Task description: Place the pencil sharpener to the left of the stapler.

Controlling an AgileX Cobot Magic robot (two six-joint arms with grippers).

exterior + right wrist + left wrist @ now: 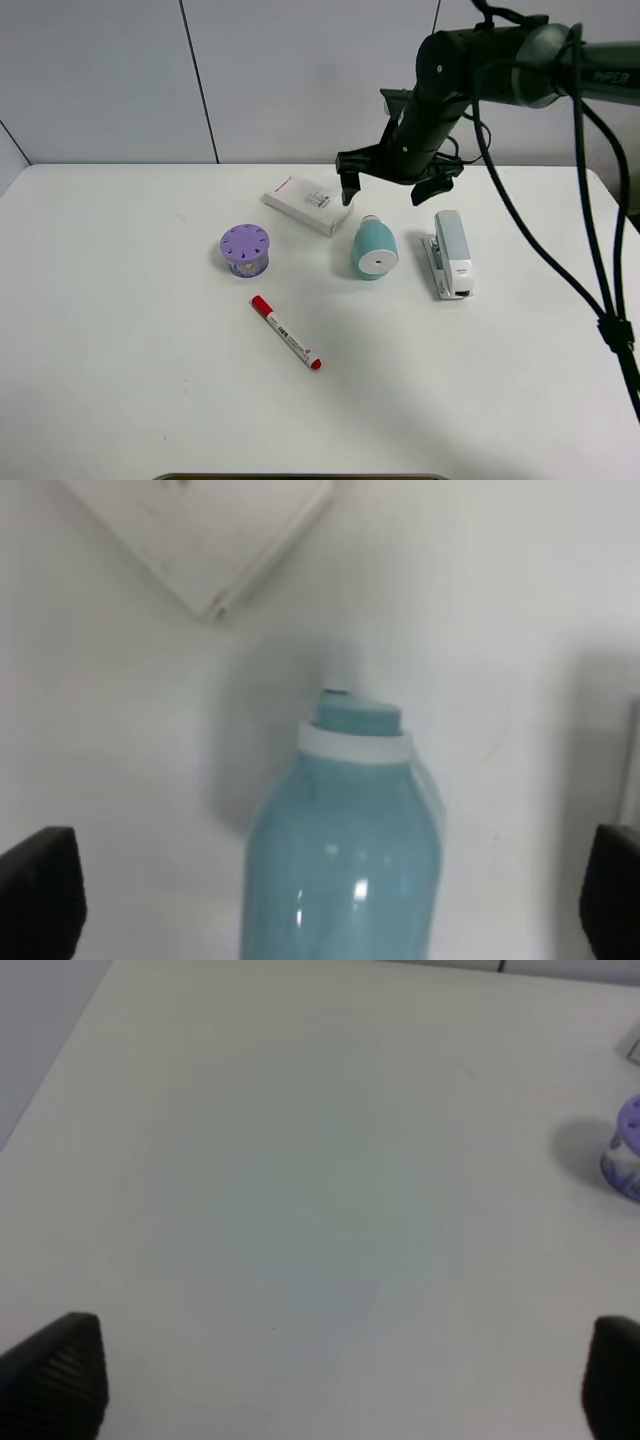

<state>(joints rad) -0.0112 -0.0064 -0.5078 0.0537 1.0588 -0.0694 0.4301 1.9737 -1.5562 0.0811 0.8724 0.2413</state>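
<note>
Pencil sharpener (374, 249) lying on side, frame centre, just left of stapler (451, 253), small gap between. Right end effector (392, 187) hovering above it, spread wide, empty. Likely light, rigid, slick rounded plastic; pinch across mid-body flanks. Left end effector (330, 1380) released, empty.

White table (120, 400) fills the view, evenly lit with soft shadows. Behind it, a pale grey panelled wall (100, 80) with thin dark seams.
</note>
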